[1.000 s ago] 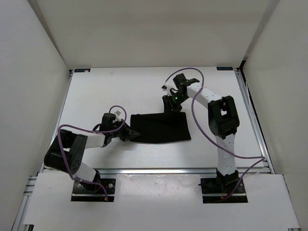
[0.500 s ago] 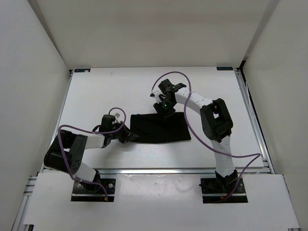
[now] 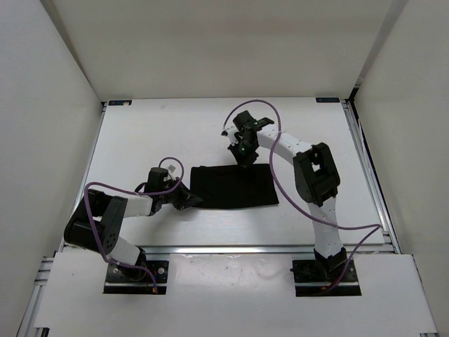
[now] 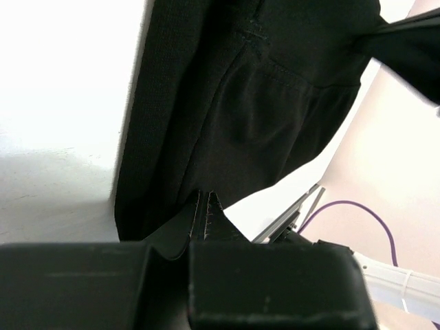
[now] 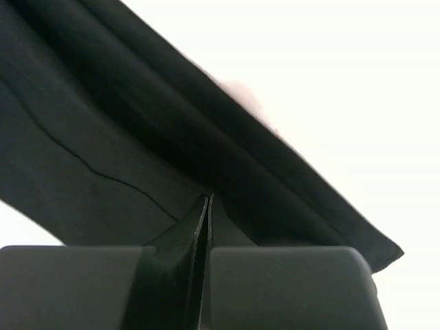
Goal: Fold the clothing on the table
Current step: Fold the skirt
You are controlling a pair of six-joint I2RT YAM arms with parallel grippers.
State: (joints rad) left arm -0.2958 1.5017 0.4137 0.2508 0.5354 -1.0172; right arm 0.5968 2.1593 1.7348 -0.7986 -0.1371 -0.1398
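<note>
1. Your right fingers have slid left along the far hem and clamped shut on the plain black soft fabric garment, which lies flat mid-way across the large flat white table.
2. Your left fingers are closed, pinching its left edge.
3. Keep the left fingers still, and open the right ones and shift them along the far hem.

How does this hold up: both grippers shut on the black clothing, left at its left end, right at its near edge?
The right gripper is shut on the far edge of the clothing, not the near one, as the top external view shows. The left gripper does pinch its left end.
</note>
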